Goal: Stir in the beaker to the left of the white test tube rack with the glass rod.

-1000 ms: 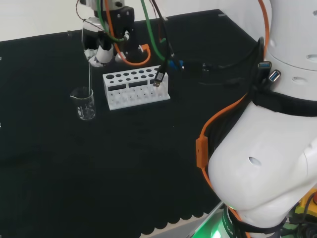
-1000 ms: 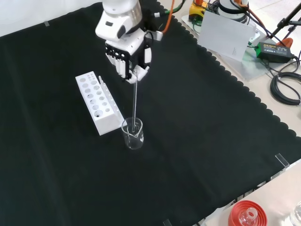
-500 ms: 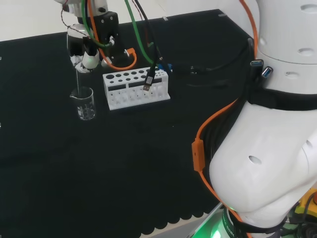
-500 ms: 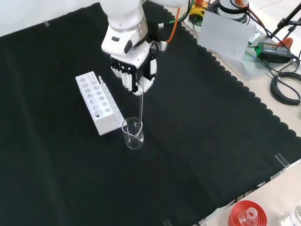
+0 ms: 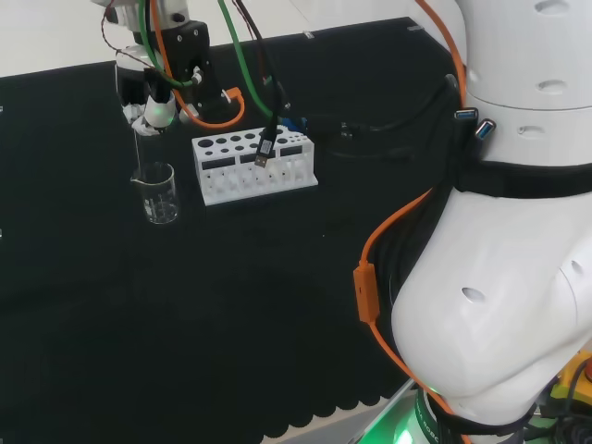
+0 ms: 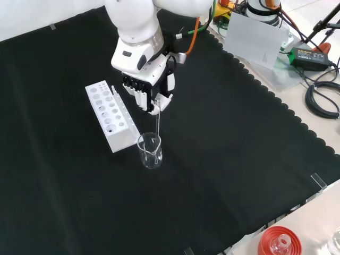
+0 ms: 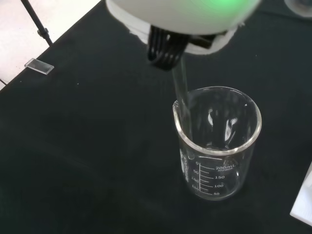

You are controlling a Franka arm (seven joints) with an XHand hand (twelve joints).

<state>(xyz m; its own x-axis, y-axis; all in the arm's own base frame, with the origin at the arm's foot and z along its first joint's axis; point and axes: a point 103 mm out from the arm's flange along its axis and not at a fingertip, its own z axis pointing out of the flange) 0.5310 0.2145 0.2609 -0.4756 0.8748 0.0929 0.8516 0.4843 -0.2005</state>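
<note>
— Holding anything, that hand (image 6: 149, 87)?

— Yes. Its fingers (image 6: 139, 96) are curled round the upper end of the glass rod (image 6: 158, 125), and the rod hangs down from them, close to upright in the front view. The head view shows the hand (image 5: 148, 97) above the beaker (image 5: 158, 192), with the rod (image 5: 138, 153) running down as a thin pale line to the rim.

— Where does the beaker stand?

— On the black cloth (image 6: 223, 159), upright. In the head view it is just beside the left end of the white test tube rack (image 5: 254, 166). In the front view the beaker (image 6: 150, 151) is just below the near end of the rack (image 6: 110, 115), close to its corner but not clearly touching it.

— Is the rod inside the glass?

— The wrist view says so. The rod (image 7: 184, 92) passes over the rim by the spout and goes down along the inner wall of the beaker (image 7: 218, 144). Whether its tip reaches the bottom cannot be told.

— Anything in the beaker?

— The glass looks clear, with printed graduation marks on its side; whether it holds liquid cannot be told.

— What else lies about?

— A red ribbed stand (image 6: 279, 241) with a glass piece sits at the lower edge of the front view, off the cloth. Orange and green cables (image 5: 217, 88) trail from the arm above the rack in the head view.
</note>
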